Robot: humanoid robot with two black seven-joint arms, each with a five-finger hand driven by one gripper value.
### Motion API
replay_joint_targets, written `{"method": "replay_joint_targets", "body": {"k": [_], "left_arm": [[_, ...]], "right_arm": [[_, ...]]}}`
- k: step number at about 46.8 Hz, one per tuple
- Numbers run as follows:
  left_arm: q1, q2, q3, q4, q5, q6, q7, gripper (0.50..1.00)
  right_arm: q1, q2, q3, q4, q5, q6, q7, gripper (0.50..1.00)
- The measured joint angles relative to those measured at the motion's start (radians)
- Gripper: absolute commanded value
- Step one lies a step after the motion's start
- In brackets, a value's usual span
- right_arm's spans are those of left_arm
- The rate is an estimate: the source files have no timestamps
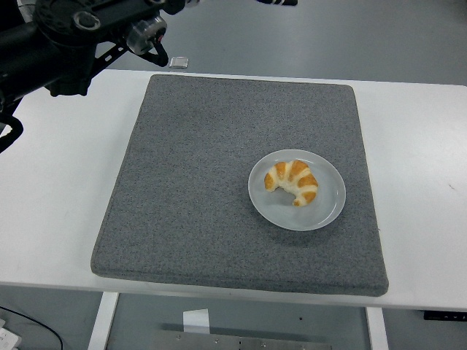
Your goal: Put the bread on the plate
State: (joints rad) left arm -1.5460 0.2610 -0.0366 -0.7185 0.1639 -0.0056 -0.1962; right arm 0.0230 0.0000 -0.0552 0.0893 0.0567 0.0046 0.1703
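The bread (292, 181), a curved croissant-shaped piece with orange-brown and pale stripes, lies on the plate (330, 210), its two tips pointing toward the near edge of the table. It sits a little left of the plate's middle, wholly inside the rim, with bare plate showing on its right and near sides. Nothing touches it.

The plate is round and pale grey-white (its rim casts a thin shadow on the surface below). It rests on a grey mat (197, 189), in the mat's right half, between the middle and the right border, clear of both the far and near edges. The mat covers most of the middle of the white table (55, 219), with bare table showing to the left, the right and along the near side.

The left arm (69, 33) is up in the top left corner, black, with round joints showing, well apart from the plate. Only a dark sliver of the left hand (277, 2) shows at the top edge, so whether its fingers are spread or curled cannot be told.

A small pale object (179, 62) lies on the floor beyond the table's far edge.
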Motion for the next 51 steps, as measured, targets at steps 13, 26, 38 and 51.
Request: {"method": "replay_joint_targets", "body": {"k": [13,26,38,51], "left_arm": [[0.065,0.034,-0.128,0.032,-0.285,0.012,0.007,1.000],[0.136,0.048,-0.166,0.145,-0.481,0.049,0.076,1.000],[0.237,0.066,-0.214,0.209,-0.489,0.063,0.087,1.000],[0.361,0.074,-0.264,0.232,-0.474,-0.021,0.073,1.000]], "right_arm": [[0.000,0.000,0.000,0.001,0.000,0.000,0.000,0.932],[0.000,0.000,0.000,0.001,0.000,0.000,0.000,0.932],[0.000,0.000,0.000,0.000,0.000,0.000,0.000,0.932],[0.000,0.000,0.000,0.001,0.000,0.000,0.000,0.932]]}}
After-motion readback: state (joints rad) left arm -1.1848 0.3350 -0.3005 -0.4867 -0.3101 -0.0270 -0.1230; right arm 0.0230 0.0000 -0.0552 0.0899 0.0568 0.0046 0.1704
